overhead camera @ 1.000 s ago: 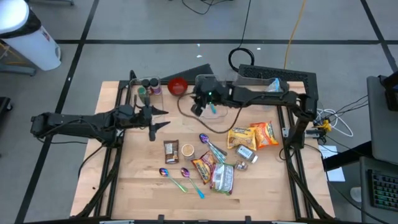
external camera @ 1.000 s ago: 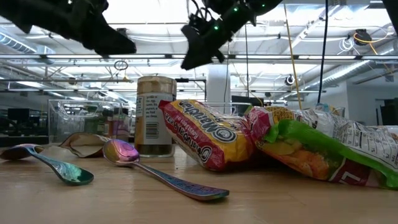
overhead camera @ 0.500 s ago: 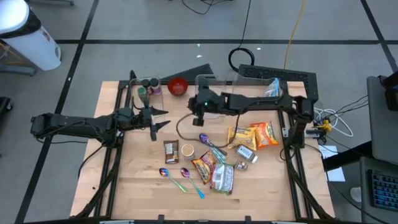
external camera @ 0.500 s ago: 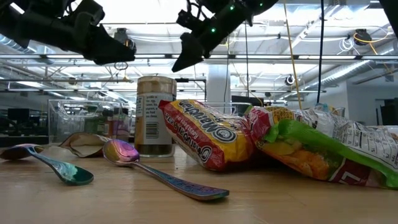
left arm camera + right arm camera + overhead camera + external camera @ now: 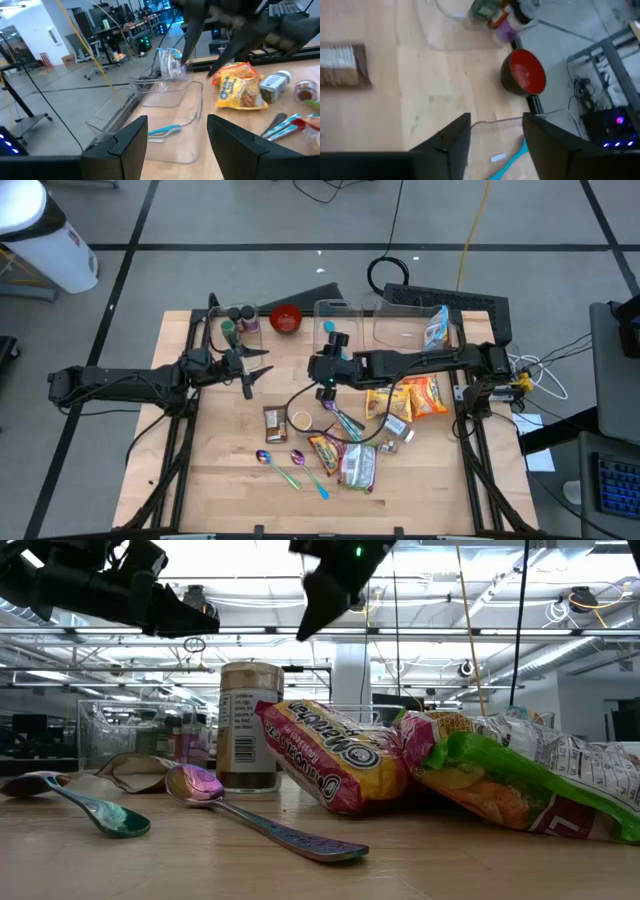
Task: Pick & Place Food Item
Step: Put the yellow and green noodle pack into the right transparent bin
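The food lies on the wooden table (image 5: 220,470): two yellow noodle packets (image 5: 385,400) (image 5: 427,394), a brown bar (image 5: 275,423), a green-white bag (image 5: 358,465) and a spice jar (image 5: 396,427). My right gripper (image 5: 316,368) (image 5: 325,600) hangs open above the table's middle, pointing down toward the left edge, with nothing between its fingers (image 5: 445,145). My left gripper (image 5: 248,372) (image 5: 175,610) is open and level above the table's left half, also holding nothing.
Clear containers stand along the far edge: one (image 5: 335,315) holds a teal spoon (image 5: 162,131), another (image 5: 405,330) holds a bag (image 5: 436,325), and a third (image 5: 240,320) holds small jars. A red bowl (image 5: 286,318) stands between them. Iridescent spoons (image 5: 290,465) and another spice jar (image 5: 300,421) lie nearer.
My right gripper has left the clear container at the far edge, swung toward the near edge over the table's middle, and rolled. The teal spoon that showed at its fingers now lies in that container. My left gripper has shifted a little.
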`<action>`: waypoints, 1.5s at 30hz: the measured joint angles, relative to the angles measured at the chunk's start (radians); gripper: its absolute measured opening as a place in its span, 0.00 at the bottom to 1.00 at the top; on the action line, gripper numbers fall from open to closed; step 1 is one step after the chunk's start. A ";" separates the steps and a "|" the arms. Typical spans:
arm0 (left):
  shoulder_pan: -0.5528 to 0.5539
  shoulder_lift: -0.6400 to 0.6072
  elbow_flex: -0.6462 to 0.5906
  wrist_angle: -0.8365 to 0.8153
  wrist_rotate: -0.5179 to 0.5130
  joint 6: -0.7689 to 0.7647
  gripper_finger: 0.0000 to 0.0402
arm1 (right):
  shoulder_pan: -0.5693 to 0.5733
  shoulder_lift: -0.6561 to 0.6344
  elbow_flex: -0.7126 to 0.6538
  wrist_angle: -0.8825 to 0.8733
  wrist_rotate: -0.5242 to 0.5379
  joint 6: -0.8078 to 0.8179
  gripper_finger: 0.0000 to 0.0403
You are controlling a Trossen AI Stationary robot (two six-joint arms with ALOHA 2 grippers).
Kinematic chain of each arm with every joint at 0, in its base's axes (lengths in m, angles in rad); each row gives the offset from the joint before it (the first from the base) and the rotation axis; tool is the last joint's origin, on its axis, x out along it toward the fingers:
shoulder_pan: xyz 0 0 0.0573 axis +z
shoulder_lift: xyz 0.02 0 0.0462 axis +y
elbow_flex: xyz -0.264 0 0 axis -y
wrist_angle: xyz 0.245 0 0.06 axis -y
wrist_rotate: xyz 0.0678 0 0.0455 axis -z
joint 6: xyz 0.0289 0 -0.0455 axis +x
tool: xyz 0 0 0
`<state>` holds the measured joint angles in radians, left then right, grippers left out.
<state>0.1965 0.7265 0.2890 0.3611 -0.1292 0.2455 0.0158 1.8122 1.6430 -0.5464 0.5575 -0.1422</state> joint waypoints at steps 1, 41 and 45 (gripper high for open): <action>0.007 0.000 0.000 0.002 0.001 0.004 0.53 | 0.006 -0.011 0.014 -0.059 -0.002 0.042 0.49; 0.154 0.000 0.000 -0.018 0.264 -0.038 0.53 | 0.076 -0.229 -0.522 0.206 -0.481 0.521 0.54; 0.149 0.000 0.000 -0.061 0.271 -0.116 0.53 | 0.056 -0.228 -0.554 0.271 -0.503 0.443 0.53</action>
<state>0.3457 0.7263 0.2890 0.3003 0.1414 0.1297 0.0723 1.5841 1.0891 -0.2752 0.0549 0.3007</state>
